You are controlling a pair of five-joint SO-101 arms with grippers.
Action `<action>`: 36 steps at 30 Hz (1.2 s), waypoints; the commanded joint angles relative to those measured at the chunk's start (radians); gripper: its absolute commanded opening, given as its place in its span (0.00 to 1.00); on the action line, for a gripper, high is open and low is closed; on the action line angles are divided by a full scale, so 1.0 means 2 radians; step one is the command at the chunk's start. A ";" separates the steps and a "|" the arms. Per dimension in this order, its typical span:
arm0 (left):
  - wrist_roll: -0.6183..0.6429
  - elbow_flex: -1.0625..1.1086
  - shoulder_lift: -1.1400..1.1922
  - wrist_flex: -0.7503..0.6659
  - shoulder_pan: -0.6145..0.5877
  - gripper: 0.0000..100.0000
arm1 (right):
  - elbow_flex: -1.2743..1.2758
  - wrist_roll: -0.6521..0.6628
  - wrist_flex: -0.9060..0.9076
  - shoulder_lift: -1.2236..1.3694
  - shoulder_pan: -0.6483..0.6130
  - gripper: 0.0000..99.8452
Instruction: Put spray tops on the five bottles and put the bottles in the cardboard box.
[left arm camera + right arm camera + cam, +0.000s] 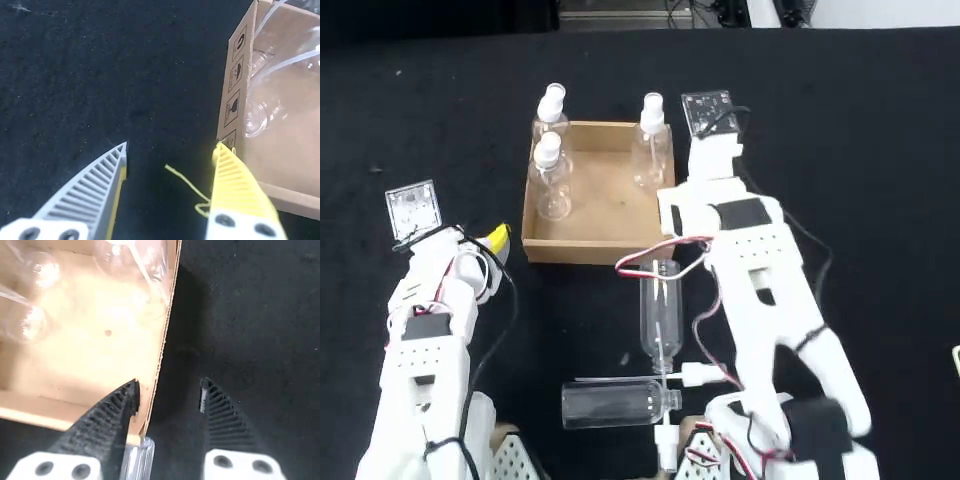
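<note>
Surface: black cloth (840, 150) over the whole table; beyond its far edge is a strip of room with dark cables (690, 12) on what looks like pale floor, too cropped to be sure. Left side: left arm (425, 340) lies over the cloth with a square patterned plate (413, 211) on its wrist; left claw (170, 146) is spread open with nothing between its grey and yellow fingers, over bare cloth just beside the left wall of the cardboard box (590, 248), apart from it; a yellow thread (187, 185) trails off the yellow finger. Centre: box is open-topped with three bottles upright inside, each with a white spray top; rear-left bottle (550, 120) in the far left corner; second bottle (551, 182) just in front of it; third bottle (652, 152) in the far right corner. On the cloth in front of the box: uncapped bottle (662, 315) lying with its base toward the box; crosswise bottle (615, 404) lying nearer the arm bases, neck pointing right, also uncapped; loose spray top (701, 376) near both necks; second loose spray top (667, 447) beside the crosswise bottle's neck. Right side: right arm (760, 290) covers the box's near right corner from above; its red and white wires (655, 265) cross the uncapped bottle's base; right claw (169, 382) is spread open and empty, straddling the box's right wall, one black finger over the box floor, the other over cloth outside.
</note>
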 commanded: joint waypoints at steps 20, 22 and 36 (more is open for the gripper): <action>-0.041 -0.300 0.127 0.263 0.052 0.25 | -0.007 -0.005 -0.028 0.037 -0.008 0.17; -0.052 -0.308 0.127 0.275 0.061 0.25 | -0.007 -0.005 -0.028 0.037 -0.008 0.17; -0.077 -0.356 0.270 0.255 0.082 0.25 | -0.007 -0.005 -0.028 0.037 -0.008 0.17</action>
